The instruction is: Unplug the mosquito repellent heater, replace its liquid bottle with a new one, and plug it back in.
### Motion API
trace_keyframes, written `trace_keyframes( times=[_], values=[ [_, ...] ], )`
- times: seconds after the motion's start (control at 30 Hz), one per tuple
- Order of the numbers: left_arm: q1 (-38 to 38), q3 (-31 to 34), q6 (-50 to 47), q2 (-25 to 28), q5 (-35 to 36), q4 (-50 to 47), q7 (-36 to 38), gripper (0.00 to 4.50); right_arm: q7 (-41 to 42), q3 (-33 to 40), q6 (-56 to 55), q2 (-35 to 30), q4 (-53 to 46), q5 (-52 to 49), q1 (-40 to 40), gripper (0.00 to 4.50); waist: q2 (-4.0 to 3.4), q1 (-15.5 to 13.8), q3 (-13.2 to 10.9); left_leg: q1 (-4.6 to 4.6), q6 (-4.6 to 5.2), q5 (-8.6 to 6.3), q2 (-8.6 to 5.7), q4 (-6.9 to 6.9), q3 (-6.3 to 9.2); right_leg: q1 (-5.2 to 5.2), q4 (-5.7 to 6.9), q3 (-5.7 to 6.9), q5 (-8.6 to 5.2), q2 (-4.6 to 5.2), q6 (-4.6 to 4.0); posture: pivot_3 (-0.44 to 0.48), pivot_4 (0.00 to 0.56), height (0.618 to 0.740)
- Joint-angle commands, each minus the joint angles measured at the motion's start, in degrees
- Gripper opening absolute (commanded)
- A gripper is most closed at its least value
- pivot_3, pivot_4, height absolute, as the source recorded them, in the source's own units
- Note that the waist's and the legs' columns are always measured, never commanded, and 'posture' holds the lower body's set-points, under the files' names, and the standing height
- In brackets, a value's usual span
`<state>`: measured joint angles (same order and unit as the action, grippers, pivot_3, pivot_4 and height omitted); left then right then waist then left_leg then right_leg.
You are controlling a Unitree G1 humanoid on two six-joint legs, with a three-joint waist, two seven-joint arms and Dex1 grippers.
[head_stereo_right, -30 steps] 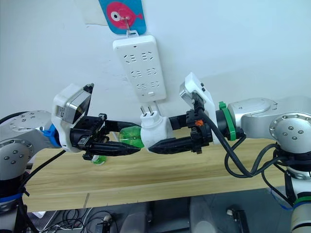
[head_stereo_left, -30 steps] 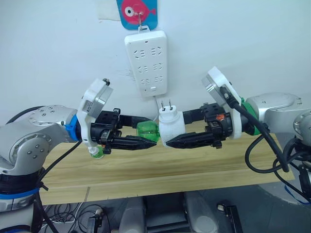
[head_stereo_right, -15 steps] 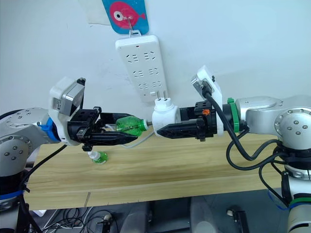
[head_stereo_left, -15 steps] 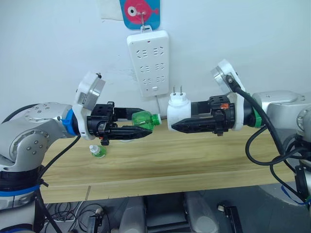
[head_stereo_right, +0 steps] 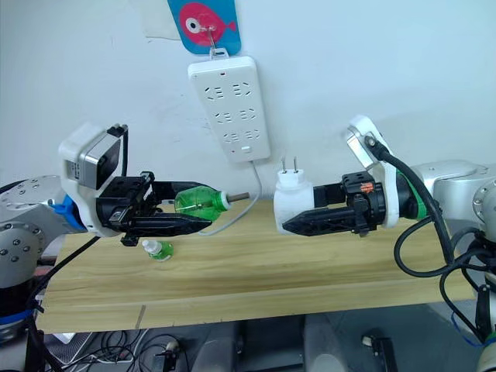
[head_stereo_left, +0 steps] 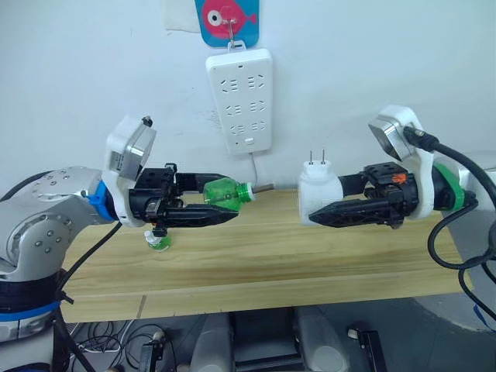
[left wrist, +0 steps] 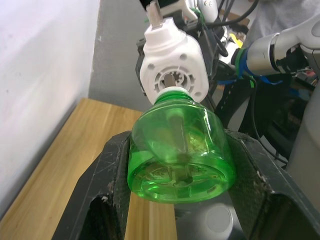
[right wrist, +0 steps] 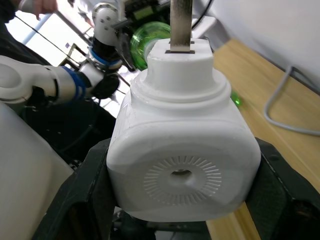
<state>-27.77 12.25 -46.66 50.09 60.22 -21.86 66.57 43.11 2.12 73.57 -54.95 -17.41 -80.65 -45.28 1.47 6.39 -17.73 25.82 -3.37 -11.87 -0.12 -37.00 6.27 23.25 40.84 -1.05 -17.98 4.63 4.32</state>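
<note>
My left gripper [head_stereo_left: 218, 204] is shut on the capless green liquid bottle [head_stereo_left: 227, 191], held sideways above the table with its neck and wick toward the right. My right gripper [head_stereo_left: 316, 206] is shut on the white mosquito repellent heater [head_stereo_left: 318, 194], prongs up, about a hand's width right of the bottle's neck. The two are apart. The left wrist view looks along the bottle [left wrist: 180, 150] to the heater's open socket [left wrist: 172, 70]. The right wrist view has the heater [right wrist: 182, 150] up close. The new one [head_stereo_left: 159, 242], green with a whitish cap, sits on the table below my left gripper.
A white power strip [head_stereo_left: 240, 89] hangs on the wall above and between the grippers, its cable [head_stereo_left: 256, 167] dropping behind the bottle. The wooden table [head_stereo_left: 256, 263] runs beneath both arms. A fish-shaped hook [head_stereo_left: 226, 17] holds the strip.
The bottle has come out of the heater. My right gripper has carried the heater to the right, and my left gripper has drawn the bottle slightly left, opening a gap between them.
</note>
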Motion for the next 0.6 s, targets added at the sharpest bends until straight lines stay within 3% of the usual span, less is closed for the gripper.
trace_keyframes(
  times=[0.03, 0.4, 0.6],
  values=[
    [-0.25, 2.54, 2.50, -1.52, 0.51, -0.80, -1.78, 2.26, 5.02, -2.18, -2.86, -2.64, 1.53, 9.35, 0.32, 3.02, 0.01, 0.00, 0.02, 0.00, 0.00, 0.00, 0.00, 0.00, 0.00, 0.00, 0.00, 0.00, 0.00, 0.00, 0.00, -0.161, 0.246, 0.730],
    [1.90, 2.90, 5.69, -5.57, 0.19, -3.02, -5.72, 2.26, 13.63, -22.67, -14.68, -5.83, 13.73, 44.94, -3.11, 3.02, 0.02, 0.08, 0.04, 0.00, -0.03, 0.02, -0.02, 0.00, -0.01, 0.01, -0.02, -0.02, 0.00, 0.01, 0.00, -0.140, 0.238, 0.730],
    [3.83, 3.59, 6.06, -5.52, 1.11, -4.94, -6.86, 2.26, 16.65, -33.68, -17.47, -3.38, 23.58, 61.30, -7.27, 3.02, 0.02, 0.04, 0.04, -0.01, -0.07, 0.04, -0.02, 0.00, -0.01, 0.02, 0.00, -0.04, 0.00, 0.02, 0.00, -0.117, 0.248, 0.730]
  ],
)
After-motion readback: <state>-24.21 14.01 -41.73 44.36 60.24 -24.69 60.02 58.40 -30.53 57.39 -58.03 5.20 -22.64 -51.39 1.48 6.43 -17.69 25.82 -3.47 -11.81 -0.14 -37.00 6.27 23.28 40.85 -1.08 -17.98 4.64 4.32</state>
